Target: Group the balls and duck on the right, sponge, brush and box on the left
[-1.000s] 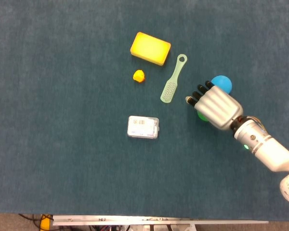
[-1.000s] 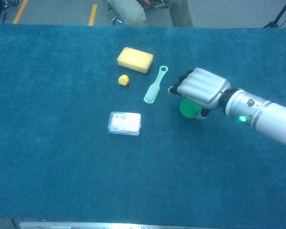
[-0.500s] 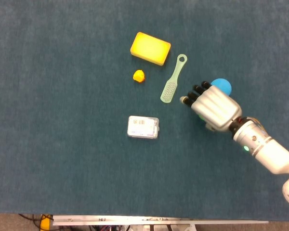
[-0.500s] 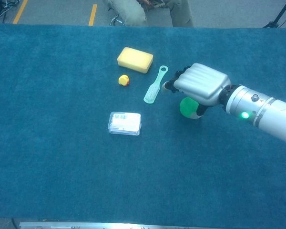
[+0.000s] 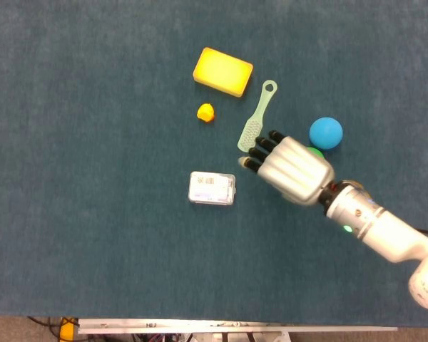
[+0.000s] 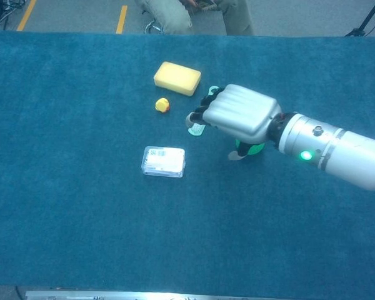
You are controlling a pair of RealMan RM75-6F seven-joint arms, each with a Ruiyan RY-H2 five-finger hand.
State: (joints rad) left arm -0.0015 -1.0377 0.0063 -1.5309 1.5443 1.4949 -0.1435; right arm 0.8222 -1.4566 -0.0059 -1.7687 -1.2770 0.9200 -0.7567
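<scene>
Fingers [image 5: 260,151] of the right hand [image 5: 289,169], stretched out and holding nothing, hover over the brush [image 5: 257,118] mid-counter.

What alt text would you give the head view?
The robot's right hand reaches over a blue table, fingers above a green brush. Nearby lie a yellow sponge, small duck, clear box and blue ball.
</scene>
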